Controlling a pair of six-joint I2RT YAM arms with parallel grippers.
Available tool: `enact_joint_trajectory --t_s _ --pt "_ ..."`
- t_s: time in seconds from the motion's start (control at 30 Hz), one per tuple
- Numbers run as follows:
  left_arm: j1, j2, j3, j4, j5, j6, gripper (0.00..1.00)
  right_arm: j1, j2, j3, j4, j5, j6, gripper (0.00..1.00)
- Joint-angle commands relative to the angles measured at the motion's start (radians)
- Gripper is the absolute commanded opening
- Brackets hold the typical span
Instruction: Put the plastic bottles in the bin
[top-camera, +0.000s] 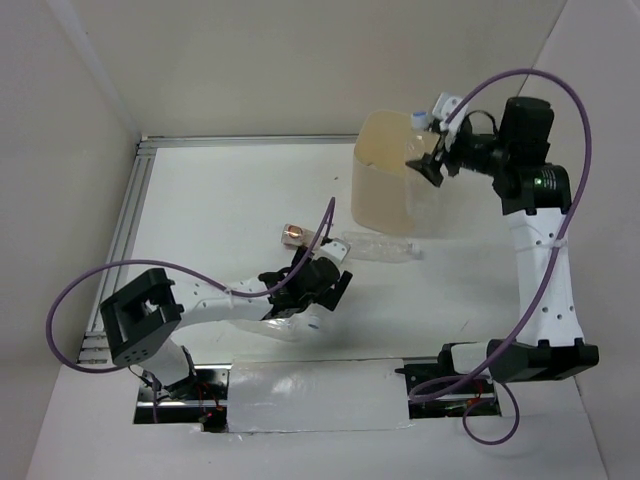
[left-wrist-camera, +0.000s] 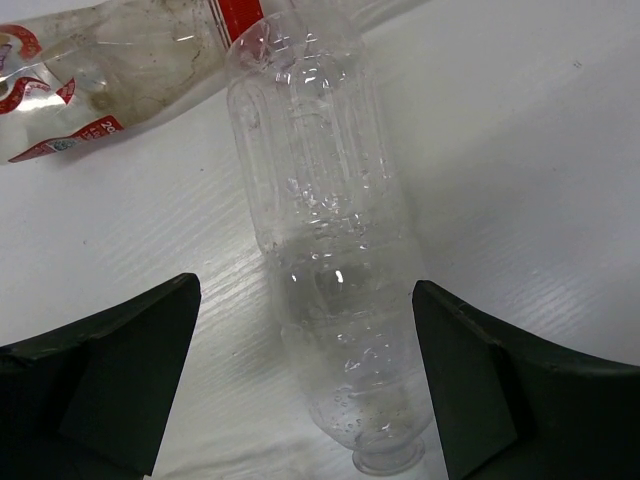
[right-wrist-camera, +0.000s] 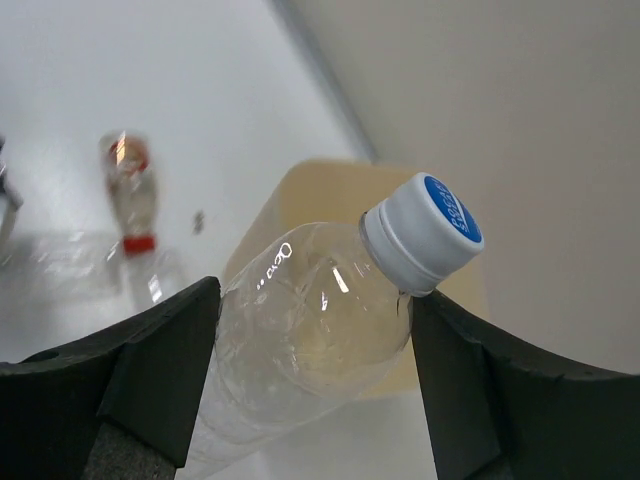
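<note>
My right gripper (top-camera: 432, 165) (right-wrist-camera: 315, 300) is shut on a clear plastic bottle (right-wrist-camera: 300, 350) with a white and blue cap (top-camera: 444, 104), held in the air over the far right rim of the cream bin (top-camera: 395, 190) (right-wrist-camera: 320, 195). Low over the table, my left gripper (top-camera: 318, 292) (left-wrist-camera: 305, 295) is open. A clear uncapped bottle (left-wrist-camera: 325, 250) (top-camera: 290, 325) lies between its fingers, apart from both pads. A short bottle with a red cap and red label (top-camera: 295, 236) (left-wrist-camera: 90, 70) (right-wrist-camera: 130, 190) lies just beyond it. Another clear bottle (top-camera: 378, 247) lies in front of the bin.
White walls close in the table on the left, back and right. An aluminium rail (top-camera: 125, 235) runs along the left and far edges. Purple cables (top-camera: 560, 120) loop from both arms.
</note>
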Motion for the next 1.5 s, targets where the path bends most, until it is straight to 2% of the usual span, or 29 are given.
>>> enact_joint_trajectory --t_s 0.0,0.03,0.07,0.17,0.23,0.33,0.37,0.4,0.47,0.5,0.63,0.67,0.77,0.8,0.87,0.9,0.93,1.0,1.03,1.07,1.1,1.13,1.17,1.23,1.27,1.3,1.37,1.4,1.47 --pt "-0.005 0.022 0.042 0.016 -0.027 -0.035 1.0 0.005 0.049 0.14 0.385 -0.07 0.26 0.0" --pt "-0.005 0.036 0.052 0.005 -0.027 -0.044 1.0 0.005 0.058 0.14 0.456 -0.05 0.386 0.0" --pt "-0.005 0.05 0.052 0.005 -0.027 -0.055 1.0 0.005 0.058 0.127 0.605 -0.02 0.447 0.0" --pt "-0.005 0.062 0.061 -0.016 -0.016 -0.066 1.0 0.027 0.058 0.046 0.822 0.1 0.527 0.0" --pt "-0.005 0.071 0.07 -0.016 -0.016 -0.066 1.0 0.045 0.072 0.033 0.855 0.202 0.505 0.0" --pt "-0.005 0.102 0.081 -0.026 -0.036 -0.066 1.0 0.054 0.125 0.004 0.855 0.257 0.468 0.0" --pt "-0.005 0.111 0.081 -0.026 -0.048 -0.066 1.0 0.054 0.15 -0.01 0.855 0.257 0.449 0.05" --pt "-0.005 0.111 0.081 -0.026 -0.048 -0.075 0.98 0.054 0.161 -0.033 0.832 0.269 0.434 0.28" --pt "-0.005 0.137 0.07 -0.01 -0.048 -0.075 0.95 0.054 0.179 -0.045 0.812 0.28 0.421 0.56" --pt "-0.005 0.137 0.07 -0.01 -0.048 -0.075 0.95 0.054 0.188 -0.061 0.8 0.293 0.421 0.77" --pt "-0.005 0.174 0.079 -0.01 -0.038 -0.084 0.86 0.054 0.179 -0.085 0.78 0.283 0.455 0.98" --pt "-0.005 0.174 0.079 -0.01 -0.029 -0.084 0.77 0.044 0.156 -0.094 0.78 0.283 0.466 1.0" --pt "-0.005 0.154 0.079 -0.01 -0.018 -0.084 0.53 0.025 0.112 -0.108 0.742 0.24 0.507 1.0" --pt "-0.005 0.122 0.079 -0.022 -0.018 -0.073 0.41 0.025 0.098 -0.136 0.716 0.228 0.516 1.0" --pt "-0.016 0.076 0.079 -0.035 -0.009 -0.058 0.32 0.014 0.063 -0.174 0.704 0.217 0.532 1.0" --pt "-0.028 0.027 0.099 -0.068 0.002 -0.044 0.25 0.005 0.028 -0.22 0.694 0.185 0.558 0.93" --pt "-0.043 0.027 0.099 -0.087 0.013 -0.035 0.22 -0.014 0.009 -0.243 0.685 0.185 0.558 0.87" --pt "-0.072 -0.065 0.112 -0.11 0.043 0.017 0.16 -0.042 -0.026 -0.292 0.674 0.136 0.584 0.6" --pt "-0.073 -0.099 0.121 -0.134 0.056 0.031 0.14 -0.071 -0.069 -0.32 0.665 0.127 0.593 0.31" --pt "-0.083 -0.132 0.134 -0.147 0.066 0.045 0.12 -0.085 -0.091 -0.378 0.665 0.117 0.593 0.2" --pt "-0.083 -0.198 0.135 -0.156 0.086 0.057 0.08 -0.097 -0.114 -0.406 0.665 0.104 0.602 0.12" --pt "-0.083 -0.23 0.157 -0.156 0.087 0.075 0.08 -0.119 -0.155 -0.43 0.665 0.103 0.602 0.07" --pt "-0.083 -0.26 0.167 -0.156 0.087 0.076 0.06 -0.13 -0.173 -0.474 0.645 0.09 0.602 0.06" --pt "-0.083 -0.309 0.209 -0.1 0.061 0.118 0.04 -0.159 -0.219 -0.511 0.616 0.054 0.59 0.13" --pt "-0.083 -0.309 0.232 -0.064 0.06 0.131 0.04 -0.168 -0.233 -0.554 0.589 0.045 0.578 0.22" --pt "-0.065 -0.3 0.257 0.015 0.06 0.143 0.04 -0.177 -0.247 -0.576 0.572 0.012 0.564 0.37" --pt "-0.024 -0.237 0.344 0.101 0.066 0.174 0.02 -0.193 -0.289 -0.634 0.512 -0.03 0.489 0.51" --pt "-0.007 -0.208 0.378 0.185 0.082 0.174 0.02 -0.193 -0.304 -0.653 0.492 -0.044 0.465 0.54" --pt "0.058 -0.101 0.502 0.249 0.148 0.174 0.02 -0.202 -0.347 -0.703 0.432 -0.079 0.365 0.55"
